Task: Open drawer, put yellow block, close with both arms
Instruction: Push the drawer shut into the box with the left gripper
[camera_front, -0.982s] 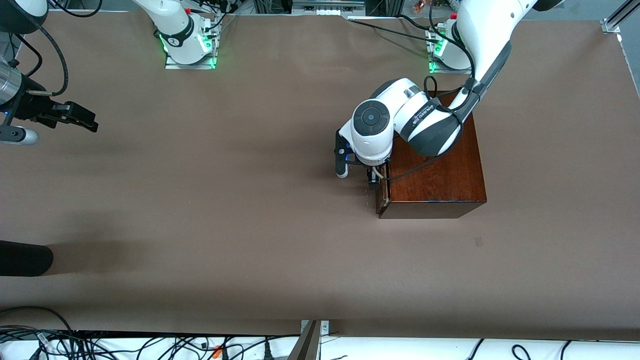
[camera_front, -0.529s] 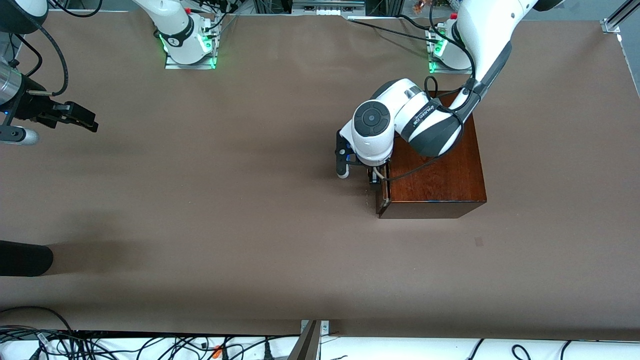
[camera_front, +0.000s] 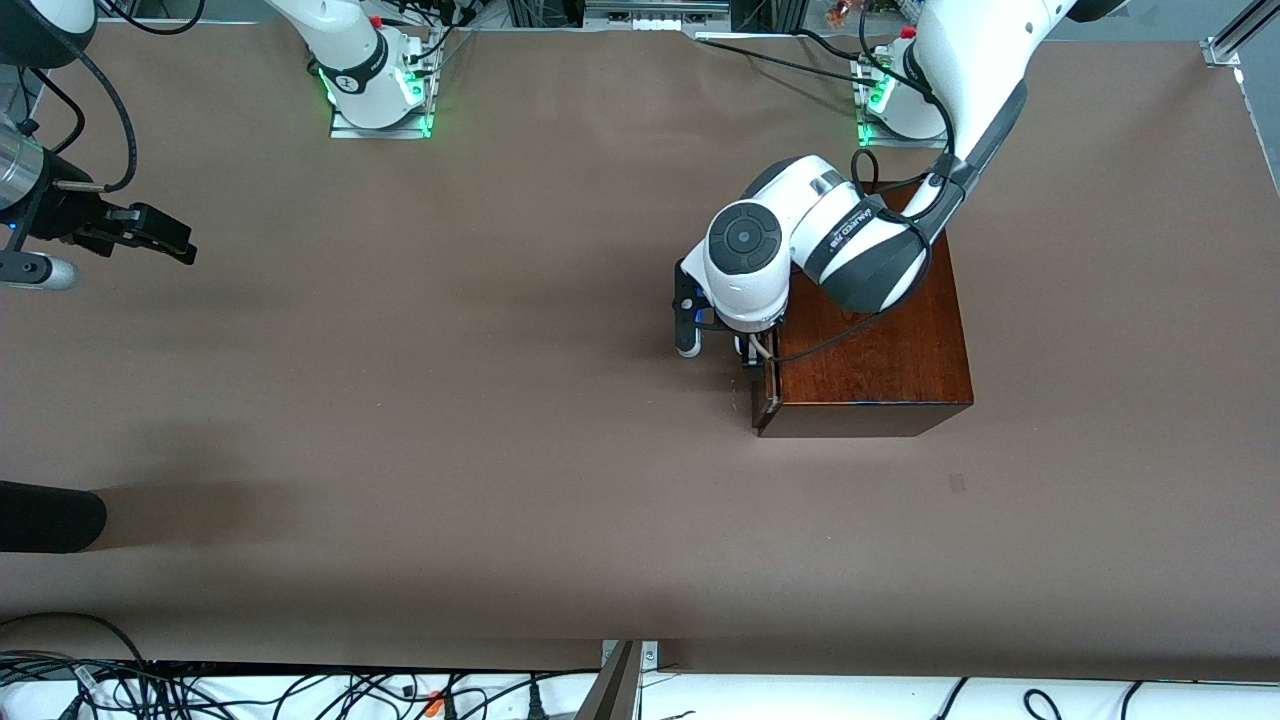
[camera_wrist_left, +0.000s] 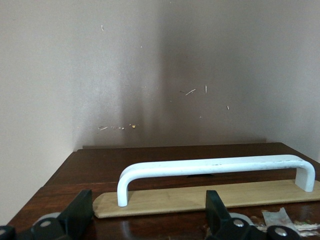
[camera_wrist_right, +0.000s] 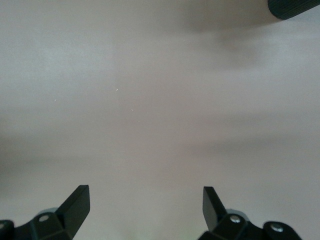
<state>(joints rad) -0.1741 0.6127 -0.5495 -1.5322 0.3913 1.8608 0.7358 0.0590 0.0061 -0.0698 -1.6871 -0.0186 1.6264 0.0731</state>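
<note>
Drawer (camera_front: 768, 385): set in the end of a dark reddish-brown wooden box (camera_front: 880, 345) that faces the right arm's end of the table; a narrow gap is seen between its front and the box. White U-shaped handle (camera_wrist_left: 210, 170) is mounted on a pale wood strip (camera_wrist_left: 200, 197) along the drawer front.

Left gripper (camera_wrist_left: 150, 212): lowered at the drawer front, just beside the handle. Its fingers (camera_wrist_left: 80, 210) are spread wide, one just outside an end of the handle, the other by the middle of its bar; nothing is clamped between them. The left arm (camera_front: 850, 250) is bent over the box top.

Right gripper (camera_wrist_right: 145, 202): held over bare table covering at the right arm's end, well apart from the box; the arm is waiting. Fingertips (camera_wrist_right: 77, 200) are parted, nothing between them.

Table (camera_front: 450, 450): covered in brown sheet.
</note>
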